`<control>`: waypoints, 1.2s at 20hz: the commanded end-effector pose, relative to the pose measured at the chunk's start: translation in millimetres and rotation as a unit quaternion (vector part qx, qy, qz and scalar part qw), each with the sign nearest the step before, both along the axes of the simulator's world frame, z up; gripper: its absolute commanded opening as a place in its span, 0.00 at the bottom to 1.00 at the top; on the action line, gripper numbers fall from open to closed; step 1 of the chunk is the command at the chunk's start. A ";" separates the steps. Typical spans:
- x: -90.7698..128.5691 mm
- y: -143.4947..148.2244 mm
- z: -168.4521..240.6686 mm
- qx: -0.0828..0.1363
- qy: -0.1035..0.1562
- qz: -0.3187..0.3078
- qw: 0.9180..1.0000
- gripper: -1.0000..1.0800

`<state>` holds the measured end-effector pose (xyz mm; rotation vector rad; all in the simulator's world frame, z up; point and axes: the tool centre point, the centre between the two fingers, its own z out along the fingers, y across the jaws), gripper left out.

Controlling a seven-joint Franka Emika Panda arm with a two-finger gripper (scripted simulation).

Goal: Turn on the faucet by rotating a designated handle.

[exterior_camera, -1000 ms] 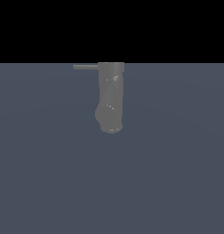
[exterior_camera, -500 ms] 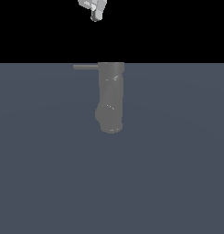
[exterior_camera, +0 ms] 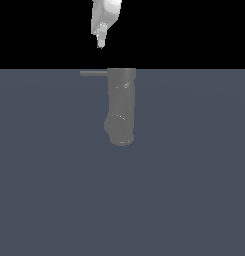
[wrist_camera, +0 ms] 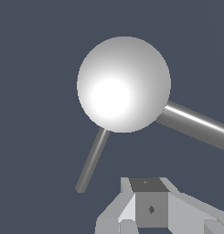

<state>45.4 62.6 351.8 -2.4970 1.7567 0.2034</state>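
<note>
The grey faucet [exterior_camera: 122,106] stands upright in the middle of the exterior view, with a bulge near its lower end. Its thin grey handle [exterior_camera: 94,73] sticks out from the top end toward the exterior view's left. My white gripper [exterior_camera: 101,42] hangs above the handle, apart from it, fingers together and holding nothing. In the wrist view the faucet's rounded end [wrist_camera: 124,84] shows brightly lit from above. The thin handle [wrist_camera: 92,160] and a thicker grey bar [wrist_camera: 192,124] stick out from under it. The gripper [wrist_camera: 150,209] sits close beside the handle's tip.
A flat dark blue-grey floor [exterior_camera: 194,190] lies all around the faucet. The background above it is black.
My gripper has come down into the exterior view from the top edge and now hangs lower, above the handle. The faucet and handle have not moved.
</note>
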 end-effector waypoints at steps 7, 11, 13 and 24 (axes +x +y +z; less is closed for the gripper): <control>42.8 25.7 -41.6 -0.037 0.000 -0.103 0.994 0.00; 57.5 37.2 -57.7 -0.052 -0.005 -0.140 0.989 0.00; 63.2 42.1 -64.3 -0.059 -0.007 -0.155 0.986 0.00; 77.9 56.8 -82.1 -0.076 -0.016 -0.193 0.978 0.00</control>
